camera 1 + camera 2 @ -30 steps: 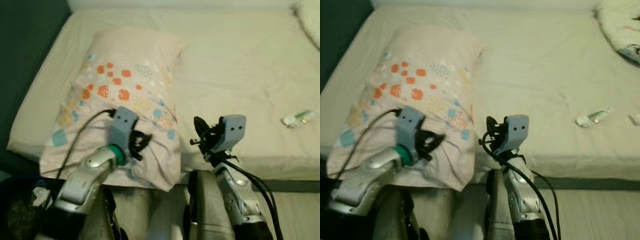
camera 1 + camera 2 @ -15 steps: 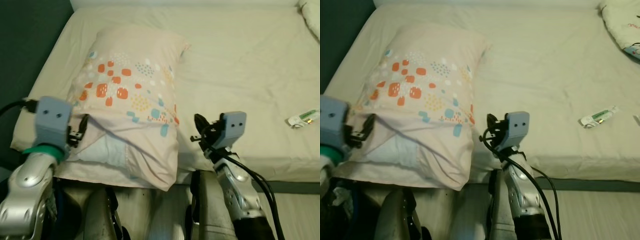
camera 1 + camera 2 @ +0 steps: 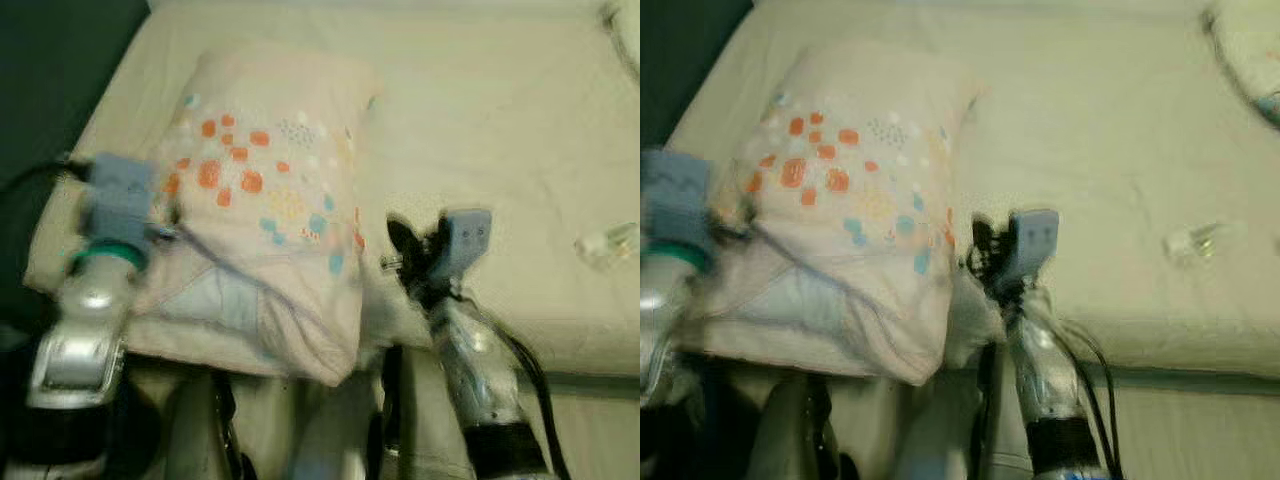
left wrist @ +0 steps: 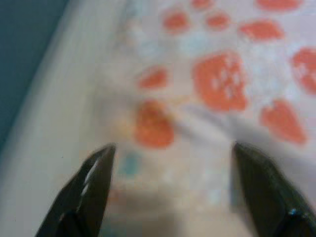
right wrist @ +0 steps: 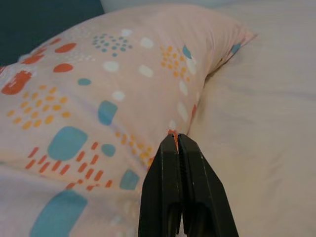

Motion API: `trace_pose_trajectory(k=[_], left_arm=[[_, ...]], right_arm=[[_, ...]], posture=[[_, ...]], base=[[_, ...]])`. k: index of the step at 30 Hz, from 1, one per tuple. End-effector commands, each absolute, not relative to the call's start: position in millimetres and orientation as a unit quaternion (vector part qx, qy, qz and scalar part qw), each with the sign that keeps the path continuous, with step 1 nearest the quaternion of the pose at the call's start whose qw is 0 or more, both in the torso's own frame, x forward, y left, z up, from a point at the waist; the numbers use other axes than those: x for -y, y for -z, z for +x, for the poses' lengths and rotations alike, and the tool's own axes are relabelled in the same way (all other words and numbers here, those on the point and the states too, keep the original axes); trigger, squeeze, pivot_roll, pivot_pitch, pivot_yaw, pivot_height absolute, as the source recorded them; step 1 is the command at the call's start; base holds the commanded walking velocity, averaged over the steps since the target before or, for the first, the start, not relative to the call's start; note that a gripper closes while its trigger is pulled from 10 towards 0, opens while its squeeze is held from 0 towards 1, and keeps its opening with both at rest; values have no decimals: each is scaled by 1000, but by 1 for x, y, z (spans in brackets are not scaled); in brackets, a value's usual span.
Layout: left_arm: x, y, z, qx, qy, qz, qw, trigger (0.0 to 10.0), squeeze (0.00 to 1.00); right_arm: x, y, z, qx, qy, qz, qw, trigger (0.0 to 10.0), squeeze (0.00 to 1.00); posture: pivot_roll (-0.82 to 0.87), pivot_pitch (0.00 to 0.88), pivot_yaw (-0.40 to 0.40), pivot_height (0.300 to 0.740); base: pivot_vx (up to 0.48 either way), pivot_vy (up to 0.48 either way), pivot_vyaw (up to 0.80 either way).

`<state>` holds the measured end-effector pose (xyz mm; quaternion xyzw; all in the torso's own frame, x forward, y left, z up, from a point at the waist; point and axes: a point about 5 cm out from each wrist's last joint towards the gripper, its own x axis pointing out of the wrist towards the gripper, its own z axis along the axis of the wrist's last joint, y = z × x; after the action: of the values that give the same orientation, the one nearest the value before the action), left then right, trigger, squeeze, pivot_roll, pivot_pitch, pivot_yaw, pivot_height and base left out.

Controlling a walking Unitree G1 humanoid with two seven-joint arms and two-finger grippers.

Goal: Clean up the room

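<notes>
Bed: pale sheet, seen from the head camera, both head views blurred.

Pillow: pinkish case printed with orange, teal and white spots. Lies on the robot's left part of the bed, its near end hanging over the mattress edge. A fold of the case is turned back at the near left corner, showing a paler patch.

Left gripper: at the pillow's left edge, beside the orange spots. Fingers spread wide, with printed fabric lying between them; whether they touch the cloth cannot be told.

Right gripper: just beside the pillow's right edge, over the near part of the bed. Fingers pressed together with nothing between them; tips close to the seam where pillow meets sheet.

Small tube: pale, blurred, lying on the sheet at the robot's right, well apart from the pillow.

Patterned bedding: at the far right corner of the bed.
</notes>
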<state>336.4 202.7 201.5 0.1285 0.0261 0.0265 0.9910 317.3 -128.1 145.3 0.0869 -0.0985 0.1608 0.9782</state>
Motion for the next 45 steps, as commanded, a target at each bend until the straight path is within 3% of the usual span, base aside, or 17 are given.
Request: trace_pose_trajectory(k=[1,3,7,9,10,12,16,20,21,22,23,24,25,26,36,45], left_arm=[[-189,-178,364,-99,19,26,995,10000,0],[-185,-174,371,-112,22,3,993,10000,0],[-184,-173,383,-113,8,29,993,10000,0],[-190,-171,388,-113,-23,147,982,10000,0],[-190,-171,388,-113,-23,147,982,10000,0],[-204,-166,388,-120,-69,253,958,10000,0],[-214,-155,384,-139,-87,284,945,10000,0],[-215,-142,380,-168,-77,265,946,10000,0],[-213,-129,376,-201,-60,231,950,7373,0],[-213,-129,376,-201,-60,231,950,7373,0],[-211,-117,373,-228,-47,188,954,3843,0],[-208,-110,371,-245,-36,154,957,2078,0],[-208,-110,371,-245,-36,154,957,2078,0],[-206,-104,371,-254,-33,130,958,0,0],[-198,-103,374,-253,-37,39,966,0,0],[-203,-125,384,-188,-75,82,976,0,0]], right_arm=[[130,-139,312,89,-151,96,980,10000,0],[130,-138,312,89,-150,96,980,10000,0],[131,-138,310,89,-146,97,980,10000,0],[133,-137,308,90,-141,98,981,10000,0],[133,-137,308,90,-141,98,981,10000,0],[136,-136,306,89,-134,99,982,10000,0],[137,-135,305,87,-130,100,983,10000,0],[137,-135,304,86,-130,100,983,10000,0],[136,-135,304,86,-130,101,983,10000,0],[136,-135,304,86,-130,101,983,10000,0],[136,-136,305,86,-131,102,982,10000,0],[135,-136,306,86,-132,102,982,10000,0],[135,-136,306,86,-132,102,982,10000,0],[134,-137,306,86,-133,102,982,10000,0],[136,-138,305,86,-131,104,982,10000,0],[136,-138,304,86,-128,105,983,10000,0]], posture=[[-45,190,80,511],[-49,191,81,511],[-61,192,88,511],[-67,196,93,511],[-67,196,93,511],[-71,198,100,511],[-73,201,100,511],[-71,205,99,511],[-68,206,96,511],[-68,206,96,511],[-66,206,91,511],[-66,206,91,511],[-66,206,91,511],[-65,208,90,511],[-75,207,92,511],[-77,206,94,511]], base=[[0,0,0],[0,0,0],[0,0,0],[0,0,0],[0,0,0],[0,0,0],[0,0,0],[0,0,0],[0,0,0],[0,0,0],[0,0,0],[0,0,0],[0,0,0],[0,0,0],[0,0,0],[0,0,0]])
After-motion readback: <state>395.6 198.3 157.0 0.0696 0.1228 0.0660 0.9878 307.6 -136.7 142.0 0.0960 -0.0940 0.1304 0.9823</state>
